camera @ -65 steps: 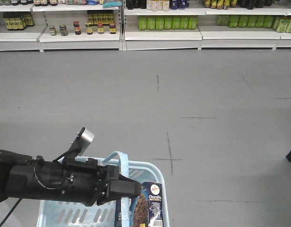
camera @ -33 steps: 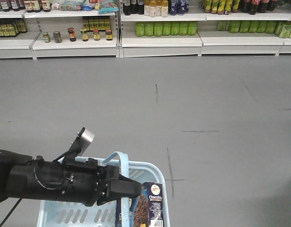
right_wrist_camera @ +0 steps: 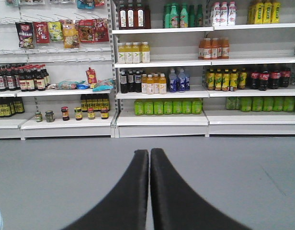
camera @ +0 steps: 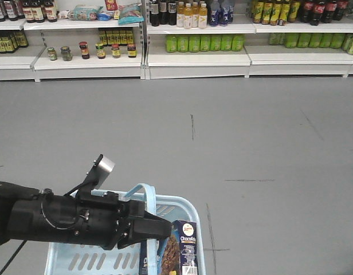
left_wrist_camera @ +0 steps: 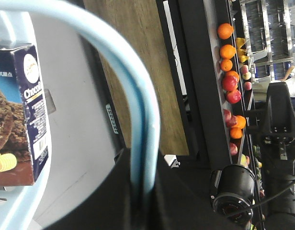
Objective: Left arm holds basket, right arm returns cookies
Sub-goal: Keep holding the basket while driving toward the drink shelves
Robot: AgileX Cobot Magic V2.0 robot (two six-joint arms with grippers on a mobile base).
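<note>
The light blue basket (camera: 196,232) hangs at the bottom of the front view, and my left gripper (camera: 165,230) is shut on its hoop handle (camera: 143,189). The left wrist view shows the black jaws of the left gripper (left_wrist_camera: 142,160) clamped tight around the handle (left_wrist_camera: 140,86). The cookies (camera: 185,252), a dark navy box with chocolate-chip cookies pictured, stand upright inside the basket at its right side; the cookies (left_wrist_camera: 20,110) also sit mostly right of the handle. My right gripper (right_wrist_camera: 149,153) is shut with nothing in it, held above grey floor and facing the shelves. The right arm is out of the front view.
White store shelves (camera: 196,56) run along the far wall with green bottles (camera: 202,43), jars (camera: 99,50) and dark sauce bottles. Grey floor (camera: 251,143) lies between me and them. A fruit rack with oranges (left_wrist_camera: 227,50) and a wooden panel (left_wrist_camera: 147,72) stand behind the basket.
The shelves and floor marks have slid downward in the front view and more upper shelf shows, so the base has moved. Left arm, basket and cookies keep the same place in the frame.
</note>
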